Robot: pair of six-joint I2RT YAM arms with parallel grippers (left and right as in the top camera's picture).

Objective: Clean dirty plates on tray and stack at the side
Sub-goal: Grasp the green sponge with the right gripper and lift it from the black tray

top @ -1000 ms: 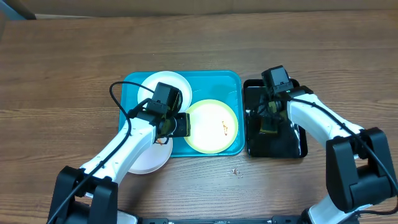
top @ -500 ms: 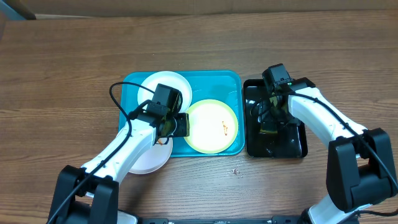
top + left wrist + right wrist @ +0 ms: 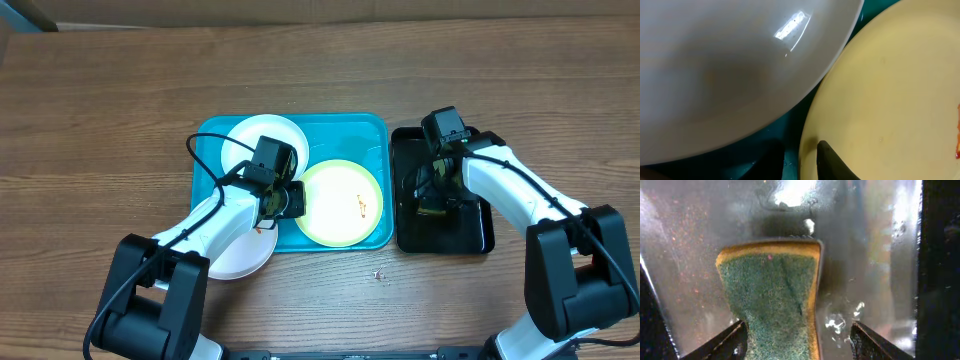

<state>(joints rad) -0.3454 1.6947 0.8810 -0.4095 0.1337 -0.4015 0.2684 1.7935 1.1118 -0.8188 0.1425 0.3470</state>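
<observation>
- 2 plates lie in the tray (image 3: 360,125): the smeared yellow plate (image 3: 345,205) at right, 1 white plate (image 3: 255,140) far left.
- Near white plate (image 3: 232,258) covers its near left corner.
- Left gripper (image 3: 801,152): fingers apart, astride the yellow plate's rim.
- Right gripper (image 3: 799,342): fingers apart around the sponge (image 3: 772,290) in the black tray (image 3: 472,235).

Bare tray (image 3: 360,135) strip behind yellow-green plate (image 3: 340,205), left claw (image 3: 290,200) straddling its left rim, white plate (image 3: 245,140) alongside
</observation>
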